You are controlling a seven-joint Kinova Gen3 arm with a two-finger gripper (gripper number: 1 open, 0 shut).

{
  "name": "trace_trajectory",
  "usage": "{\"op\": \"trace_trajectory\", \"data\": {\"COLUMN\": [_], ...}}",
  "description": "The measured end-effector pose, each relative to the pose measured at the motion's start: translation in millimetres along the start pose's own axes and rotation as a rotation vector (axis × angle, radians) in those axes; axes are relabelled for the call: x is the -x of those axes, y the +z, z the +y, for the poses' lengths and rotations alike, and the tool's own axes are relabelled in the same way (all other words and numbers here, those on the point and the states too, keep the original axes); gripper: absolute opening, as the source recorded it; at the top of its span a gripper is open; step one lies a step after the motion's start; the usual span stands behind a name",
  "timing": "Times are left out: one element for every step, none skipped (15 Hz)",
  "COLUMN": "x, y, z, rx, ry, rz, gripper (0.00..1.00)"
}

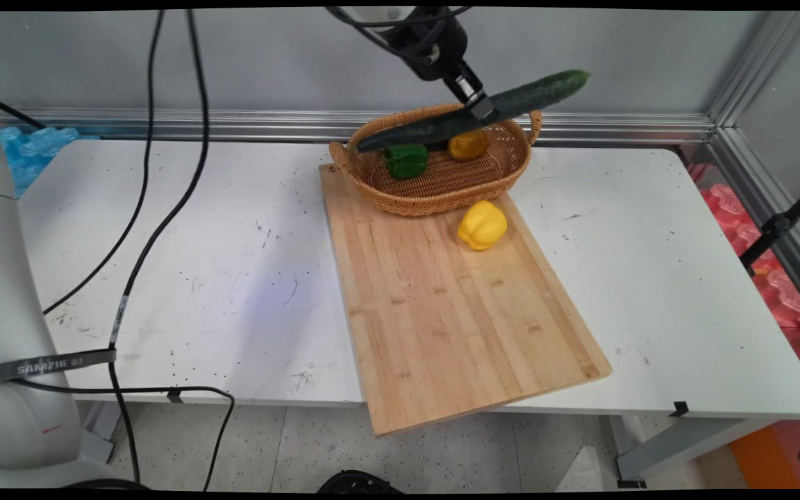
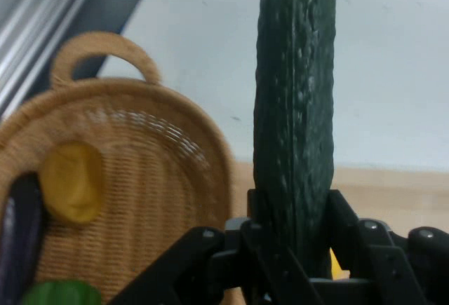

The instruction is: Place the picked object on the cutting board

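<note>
White scuffed tabletop (image 1: 233,264) before a grey wall, black two-finger gripper (image 1: 481,109) raised over an oval woven wicker basket (image 1: 442,184), fingers (image 2: 261,210) pinching a long dark green cucumber (image 1: 473,111) tilted in the air, green pepper (image 1: 405,160) and orange-yellow pepper (image 1: 468,144) inside the basket, yellow bell pepper (image 1: 482,224) just beside it on a pale wooden cutting board (image 1: 455,312).

White arm (image 1: 4,278), black cables (image 1: 157,208), black jaws

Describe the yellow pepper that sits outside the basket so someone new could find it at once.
Start at the wooden cutting board lying across the white table. At its far end stands a wicker basket, and the yellow pepper rests on the board just in front of it. It is the only vegetable on the board, brighter than the yellow-orange one inside.
</note>
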Motion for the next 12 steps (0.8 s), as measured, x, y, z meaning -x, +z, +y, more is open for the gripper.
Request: {"op": "trace_trajectory", "data": {"x": [5.0, 10.2, 14.9, 20.5, 23.7, 28.4, 34.4, 38.4, 43.4, 47.1, 50.4, 54.3], "y": [-7.3, -13.9, -19.1, -24.5, -27.1, -30.5, -33.7, -35.2, -36.0, -35.3, -33.9, -31.4], "z": [8.7, 17.1, 24.1, 32.1, 36.7, 43.5, 53.0, 60.1, 69.6, 77.0, 84.2, 92.6], "rx": [0.012, 0.024, 0.033, 0.044, 0.05, 0.06, 0.072, 0.082, 0.094, 0.104, 0.112, 0.122], "ry": [0.006, 0.014, 0.022, 0.031, 0.037, 0.046, 0.061, 0.072, 0.088, 0.099, 0.111, 0.124], "rz": [-0.005, -0.01, -0.014, -0.02, -0.023, -0.028, -0.034, -0.038, -0.043, -0.047, -0.051, -0.056], "gripper": [0.0, 0.0, 0.0, 0.0, 0.0, 0.0, 0.0, 0.0, 0.0, 0.0, 0.0, 0.0]}}
